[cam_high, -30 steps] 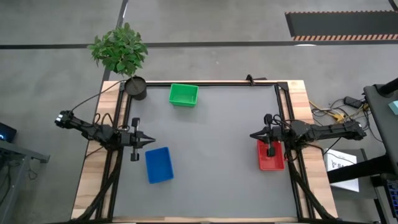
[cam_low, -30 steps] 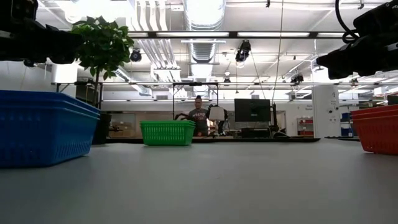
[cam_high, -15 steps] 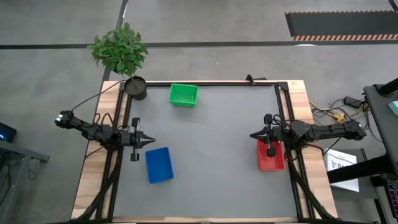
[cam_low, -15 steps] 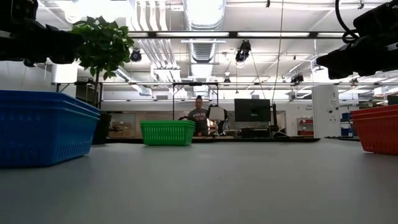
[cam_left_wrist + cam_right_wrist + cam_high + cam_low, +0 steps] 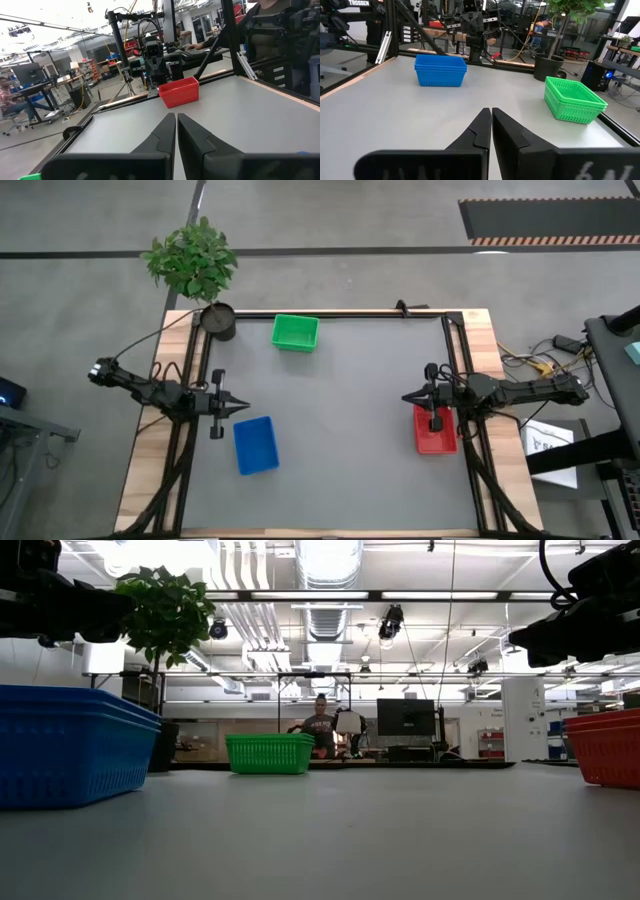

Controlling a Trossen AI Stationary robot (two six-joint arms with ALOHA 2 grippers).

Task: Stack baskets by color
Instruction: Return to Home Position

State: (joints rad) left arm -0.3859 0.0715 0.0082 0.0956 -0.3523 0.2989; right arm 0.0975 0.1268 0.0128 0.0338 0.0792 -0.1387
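Note:
Three stacks of baskets rest on the grey table. The green baskets (image 5: pixel 295 332) sit near the far edge, the blue baskets (image 5: pixel 255 445) toward the near left, and the red baskets (image 5: pixel 435 430) at the right edge. My left gripper (image 5: pixel 244 408) hovers shut just beyond the blue stack, above the table. My right gripper (image 5: pixel 408 397) hovers shut above the red stack's far end. In the wrist views the red stack (image 5: pixel 179 91), the blue stack (image 5: pixel 440 70) and the green stack (image 5: pixel 574 99) stand well ahead of the fingers.
A round black plant pot (image 5: pixel 218 321) with a leafy plant (image 5: pixel 191 259) stands at the table's far left corner. A black frame (image 5: pixel 455 370) runs along the table's edges. A person (image 5: pixel 320 727) sits in the room beyond the far edge.

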